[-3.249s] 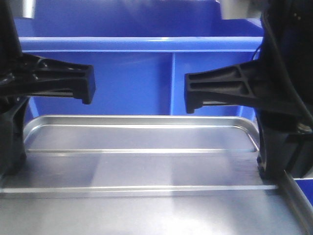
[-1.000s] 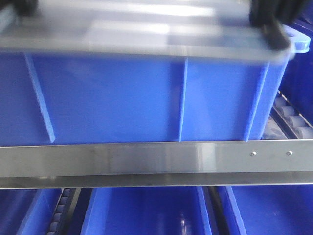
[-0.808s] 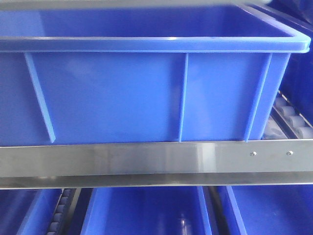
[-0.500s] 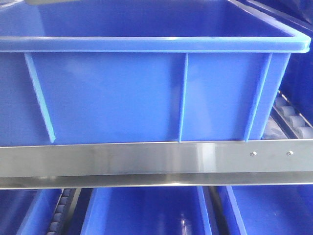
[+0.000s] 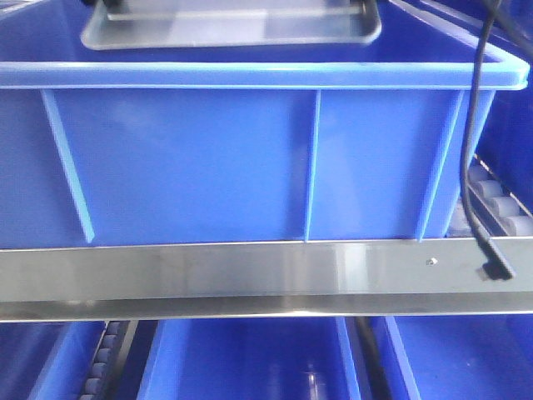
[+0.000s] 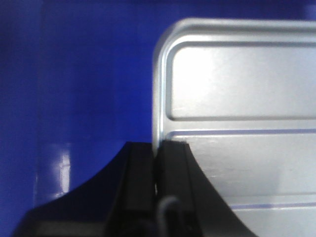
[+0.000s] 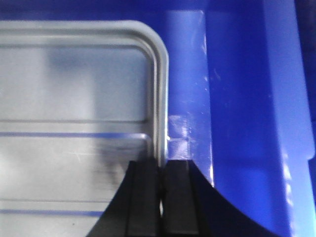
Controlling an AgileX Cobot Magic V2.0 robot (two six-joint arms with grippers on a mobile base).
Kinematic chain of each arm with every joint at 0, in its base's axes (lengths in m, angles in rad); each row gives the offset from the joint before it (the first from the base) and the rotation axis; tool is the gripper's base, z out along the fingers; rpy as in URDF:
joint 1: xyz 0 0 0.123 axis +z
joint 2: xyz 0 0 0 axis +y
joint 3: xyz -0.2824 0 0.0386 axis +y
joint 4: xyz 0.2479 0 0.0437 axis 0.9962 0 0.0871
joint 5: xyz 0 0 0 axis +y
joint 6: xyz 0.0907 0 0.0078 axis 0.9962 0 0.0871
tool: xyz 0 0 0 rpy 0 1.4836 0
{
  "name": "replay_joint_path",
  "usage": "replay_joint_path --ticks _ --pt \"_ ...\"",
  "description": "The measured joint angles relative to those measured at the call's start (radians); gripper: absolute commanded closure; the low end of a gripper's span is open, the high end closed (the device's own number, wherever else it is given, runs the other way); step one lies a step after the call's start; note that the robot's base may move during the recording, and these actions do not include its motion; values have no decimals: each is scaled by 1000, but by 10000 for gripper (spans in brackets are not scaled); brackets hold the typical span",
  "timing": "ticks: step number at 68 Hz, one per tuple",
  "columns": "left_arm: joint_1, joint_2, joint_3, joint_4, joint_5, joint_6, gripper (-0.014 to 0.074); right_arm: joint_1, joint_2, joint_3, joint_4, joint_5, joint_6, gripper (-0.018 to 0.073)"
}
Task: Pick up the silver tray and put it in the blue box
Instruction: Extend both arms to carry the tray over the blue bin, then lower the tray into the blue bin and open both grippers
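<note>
Front-facing camera footage shows the silver tray [image 5: 231, 23] held over the open top of the blue box [image 5: 250, 158], its underside seen just above the near rim and roughly level. Below the box a steel bar [image 5: 250, 279] is crossed at the right by a hanging black cable [image 5: 472, 125], and further blue bins [image 5: 250, 358] are seen beneath.

From the left wrist camera, the left gripper [image 6: 157, 168] is seen clenched on the tray's left rim [image 6: 157, 89], one finger outside the edge and one on the inner face. From the right wrist camera, the right gripper [image 7: 162, 187] is likewise closed on the right rim [image 7: 160, 79], with the box's inner wall [image 7: 237, 123] just beside it. Deep blue is seen past both edges, so the tray is judged to be inside the box's outline but not yet set down.

The step in hand is taken to be the lowering. It would best be done with both arms dropped together at one rate, so the tray is kept level and is not twisted between the two grips. The right side should be watched most, since little room is left between rim and wall there. Release is best held back until the tray is judged to rest on the floor of the box, which is not clearly shown
</note>
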Motion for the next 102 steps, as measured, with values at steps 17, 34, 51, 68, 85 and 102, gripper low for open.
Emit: replay_joint_path --ticks 17,34,51,68,85,102 --pt "2 45 -2 -1 2 -2 688 -4 16 0 0 -1 0 500" --pt "2 47 -2 -1 6 -3 688 -4 16 0 0 -1 0 500" --pt "2 47 -2 -1 6 -3 688 -4 16 0 0 -2 0 500" --pt "2 47 -2 -1 21 3 442 -4 16 0 0 -16 -2 497" --pt "-7 48 -2 39 16 7 238 -6 24 -2 33 -67 -4 -21" --pt "-22 48 -4 42 -13 7 239 -27 29 -2 64 -73 -4 -52"
